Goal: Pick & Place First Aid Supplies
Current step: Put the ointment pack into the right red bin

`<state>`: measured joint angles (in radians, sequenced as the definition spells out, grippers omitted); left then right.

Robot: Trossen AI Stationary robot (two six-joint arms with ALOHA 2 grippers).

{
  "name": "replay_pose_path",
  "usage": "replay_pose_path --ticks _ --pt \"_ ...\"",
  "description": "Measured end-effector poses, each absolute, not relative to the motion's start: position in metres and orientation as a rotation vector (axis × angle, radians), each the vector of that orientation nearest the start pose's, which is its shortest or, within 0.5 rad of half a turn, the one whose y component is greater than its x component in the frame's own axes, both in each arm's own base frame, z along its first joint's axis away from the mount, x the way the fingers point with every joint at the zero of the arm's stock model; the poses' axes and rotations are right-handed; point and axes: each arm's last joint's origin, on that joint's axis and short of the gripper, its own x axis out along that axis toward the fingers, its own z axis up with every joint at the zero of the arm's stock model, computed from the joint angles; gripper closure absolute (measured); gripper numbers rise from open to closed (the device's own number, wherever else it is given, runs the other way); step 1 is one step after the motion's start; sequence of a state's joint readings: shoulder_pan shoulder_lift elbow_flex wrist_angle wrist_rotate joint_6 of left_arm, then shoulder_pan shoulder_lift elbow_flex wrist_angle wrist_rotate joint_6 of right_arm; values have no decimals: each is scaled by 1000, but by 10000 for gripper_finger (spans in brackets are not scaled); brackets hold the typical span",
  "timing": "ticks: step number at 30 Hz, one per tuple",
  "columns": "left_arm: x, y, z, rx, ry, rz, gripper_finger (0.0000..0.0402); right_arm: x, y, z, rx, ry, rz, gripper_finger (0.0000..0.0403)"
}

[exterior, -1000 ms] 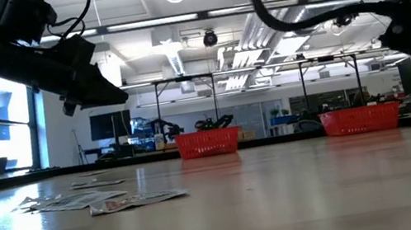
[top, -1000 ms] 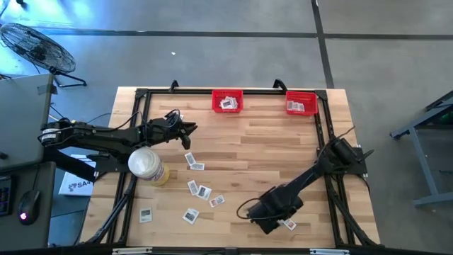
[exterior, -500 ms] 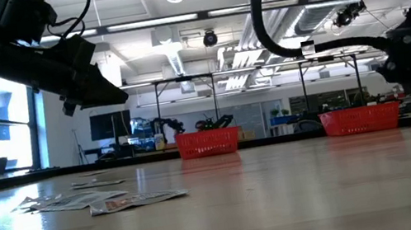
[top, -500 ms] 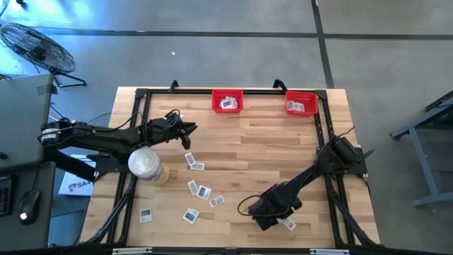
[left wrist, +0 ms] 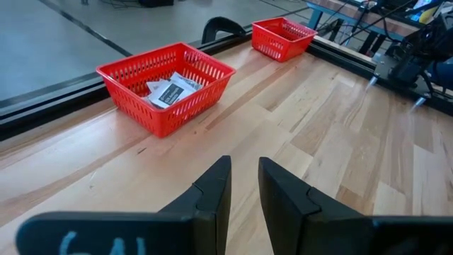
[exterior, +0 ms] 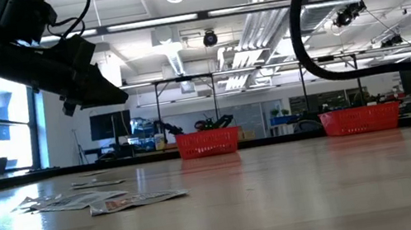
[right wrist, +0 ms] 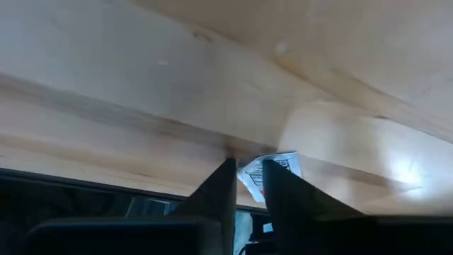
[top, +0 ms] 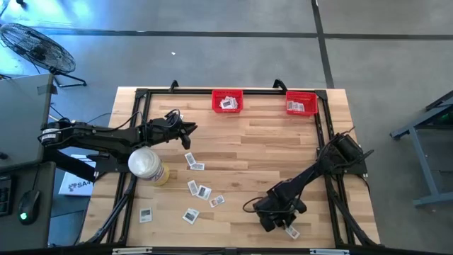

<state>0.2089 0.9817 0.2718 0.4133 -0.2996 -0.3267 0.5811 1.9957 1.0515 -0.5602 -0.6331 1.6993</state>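
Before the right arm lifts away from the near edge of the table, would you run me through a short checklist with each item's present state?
1. Right gripper down at a packet near the table's near edge: ok.
2. Packet firmly pinched: cannot tell; it lies between the fingertips.
3. Red bins and unobstructed: ok.
4. Left gripper empty, fingers narrowly apart, hovering far off: ok.
5. White cylinder away from the right arm: ok.

R arm reaches low to near bench edge, right hand [top: 283, 225] fingers [right wrist: 219, 185] narrowly apart. L arm extended, left hand [left wrist: 244, 185] raised, fingers slightly parted.
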Motion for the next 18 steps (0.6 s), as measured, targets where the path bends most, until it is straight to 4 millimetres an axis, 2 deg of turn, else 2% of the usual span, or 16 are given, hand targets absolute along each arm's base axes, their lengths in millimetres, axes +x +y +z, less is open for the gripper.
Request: replay_pose_path --ticks 5,10,14,18 --pt "184 48 181 -304 214 549 331 267 196 93 1162 1913 -605 393" --pt "184 48 181 -303 214 549 331 274 200 103 1114 1878 -619 396" --pt "184 48 181 -303 214 550 331 280 198 126 1044 1786 -637 400" --pt "184 48 181 -303 213 549 331 289 179 163 945 1590 -700 401"
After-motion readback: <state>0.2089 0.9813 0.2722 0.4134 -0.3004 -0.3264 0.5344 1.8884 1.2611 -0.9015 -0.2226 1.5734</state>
